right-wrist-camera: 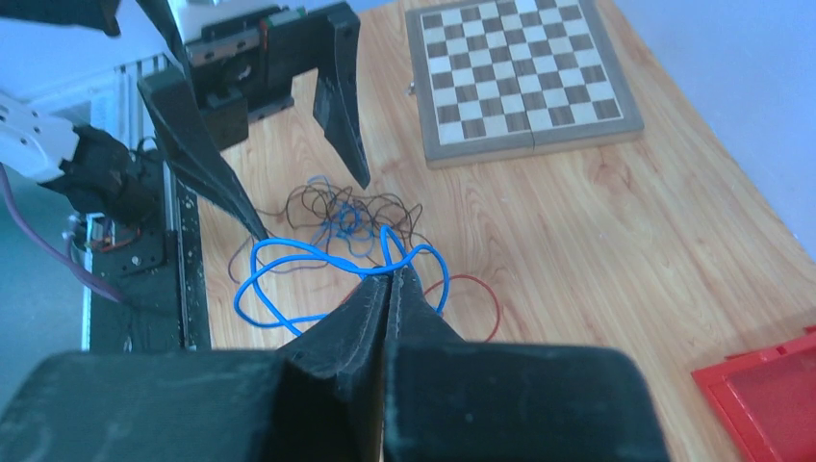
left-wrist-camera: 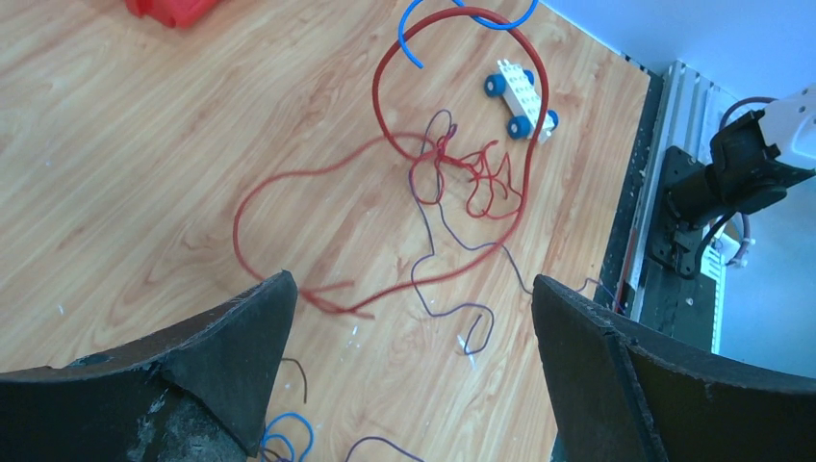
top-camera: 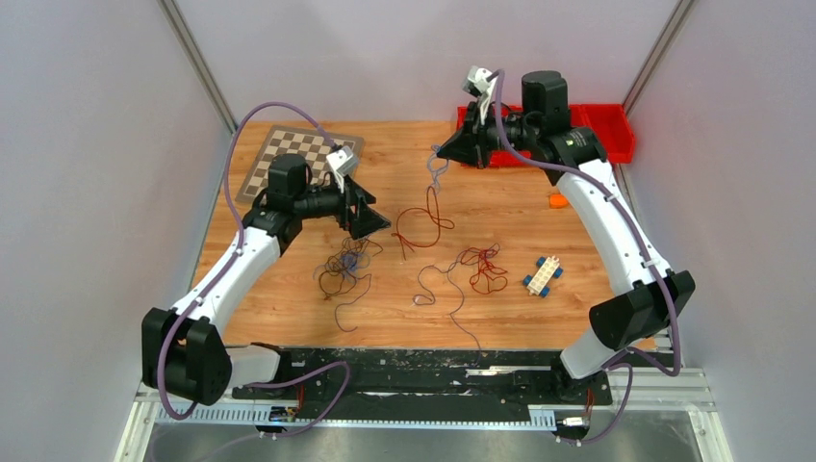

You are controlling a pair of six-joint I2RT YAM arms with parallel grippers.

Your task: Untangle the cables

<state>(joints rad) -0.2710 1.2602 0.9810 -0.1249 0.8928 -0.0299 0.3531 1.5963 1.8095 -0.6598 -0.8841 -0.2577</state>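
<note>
The right claw [right-wrist-camera: 388, 279] pinches the limp, featherweight blue cable [right-wrist-camera: 289, 255]; the left claw [top-camera: 378, 223], spread, should take a free loop of the snag-prone tangle [top-camera: 344, 265] at its 7 o'clock.

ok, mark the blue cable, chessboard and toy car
blue cable [right-wrist-camera: 289, 242]: right wrist view, top of its left loop.
chessboard [right-wrist-camera: 524, 72]: right wrist view, middle of the board.
toy car [left-wrist-camera: 518, 91]: left wrist view, white body.

Boxed in left, back and right by plain pale grey-lilac walls [top-camera: 87, 144]. Framed at the back corners by slanting metal posts [top-camera: 197, 63]. Furnished with one wood-grain table [top-camera: 548, 318], edged nearest by a scuffed black plate [top-camera: 404, 380] and a ribbed aluminium rail [top-camera: 404, 416]. Lit evenly and softly.
</note>
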